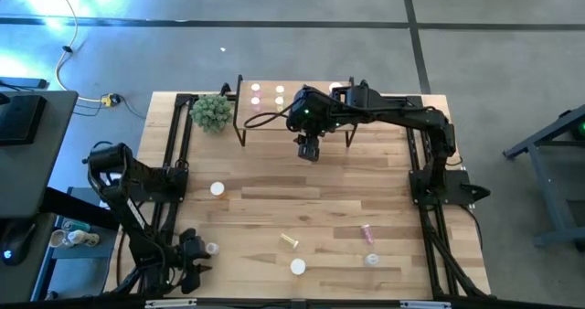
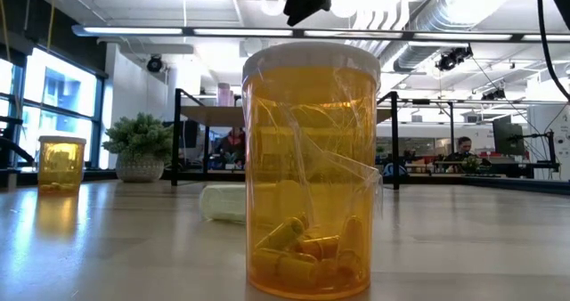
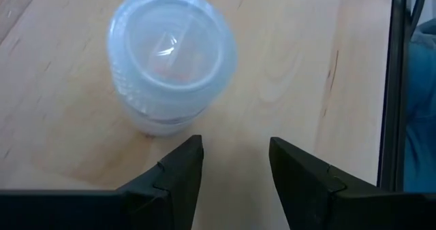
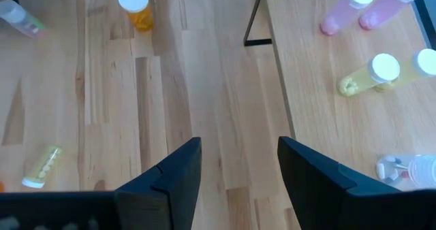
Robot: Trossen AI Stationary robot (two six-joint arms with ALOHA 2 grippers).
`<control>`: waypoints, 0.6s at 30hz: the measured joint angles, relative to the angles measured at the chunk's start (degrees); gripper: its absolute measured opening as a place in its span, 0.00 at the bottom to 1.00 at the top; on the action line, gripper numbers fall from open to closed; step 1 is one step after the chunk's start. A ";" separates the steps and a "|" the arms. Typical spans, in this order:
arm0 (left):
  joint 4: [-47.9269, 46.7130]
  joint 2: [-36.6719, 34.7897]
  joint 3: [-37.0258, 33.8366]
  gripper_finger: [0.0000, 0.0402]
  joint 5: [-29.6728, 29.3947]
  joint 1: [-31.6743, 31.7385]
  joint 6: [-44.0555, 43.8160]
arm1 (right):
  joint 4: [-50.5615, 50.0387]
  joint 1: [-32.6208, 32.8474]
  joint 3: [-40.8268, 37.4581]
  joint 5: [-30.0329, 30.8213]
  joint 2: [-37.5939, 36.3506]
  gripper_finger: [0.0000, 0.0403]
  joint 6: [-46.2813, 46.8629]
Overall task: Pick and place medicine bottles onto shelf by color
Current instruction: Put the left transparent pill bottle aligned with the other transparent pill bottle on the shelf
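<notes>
Two grippers, both with fingers apart and holding nothing.
The right gripper [image 1: 309, 150] hangs beside the shelf [image 1: 265, 111]; the left gripper [image 1: 187, 252] sits near a pale blue bottle [image 3: 170, 60] on the table [image 1: 274, 199].

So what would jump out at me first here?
Probably the orange bottle with pills inside, standing right before the low camera and filling that view. Next, the right gripper, open and empty, hanging by the shelf where pink and yellow-green bottles already stand. The left gripper waits, open, beside a pale blue bottle.
</notes>
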 joint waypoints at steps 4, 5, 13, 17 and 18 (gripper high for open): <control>0.84 0.07 -0.01 0.40 -0.68 0.03 -0.49 | 0.02 0.00 0.00 0.00 0.00 0.46 0.00; 0.91 0.07 -0.02 0.41 -0.82 0.05 -1.20 | -0.01 0.00 0.00 0.00 0.00 0.46 0.00; 1.03 0.07 0.00 0.51 0.77 0.09 -5.78 | -0.01 0.64 0.00 0.00 0.00 0.46 -0.33; -0.05 0.02 0.09 0.57 1.86 0.13 -6.15 | -0.01 1.17 0.00 0.02 0.00 0.46 -0.74; -0.50 0.02 0.12 0.57 1.88 0.13 -6.41 | 0.01 1.36 0.00 0.01 0.00 0.46 -0.88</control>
